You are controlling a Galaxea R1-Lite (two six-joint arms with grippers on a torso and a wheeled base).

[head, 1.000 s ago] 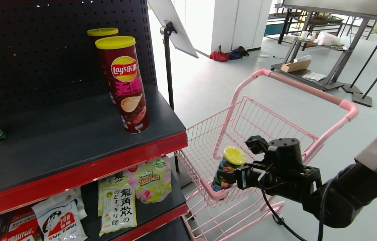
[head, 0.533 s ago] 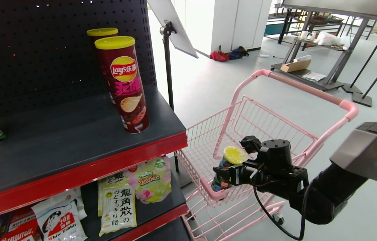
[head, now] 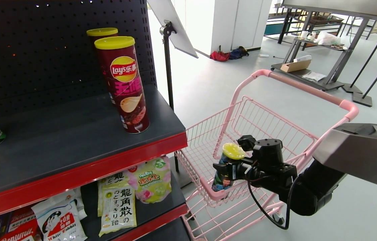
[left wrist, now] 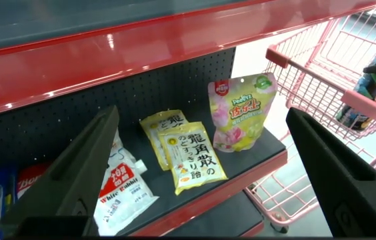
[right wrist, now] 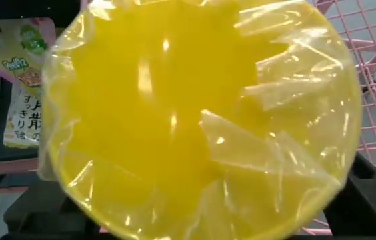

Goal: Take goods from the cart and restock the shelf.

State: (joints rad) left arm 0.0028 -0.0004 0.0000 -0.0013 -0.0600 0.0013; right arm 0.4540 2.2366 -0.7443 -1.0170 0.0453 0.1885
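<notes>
Cart (head: 305,87) right of shelf (head: 58,140); can (head: 221,180) inside cart; tubes (head: 123,83) on shelf.

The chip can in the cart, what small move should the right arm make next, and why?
Probably close on it, then lift it straight up. The right gripper looks still open around the chip can, whose base sits below the pink cart's rim, so it must clear that rim before crossing to the top shelf.

You see a round logo and large characters on the tall red can (head: 123,85), and printed characters on the yellow bag (head: 118,207) and white bag (head: 62,222) below
</notes>
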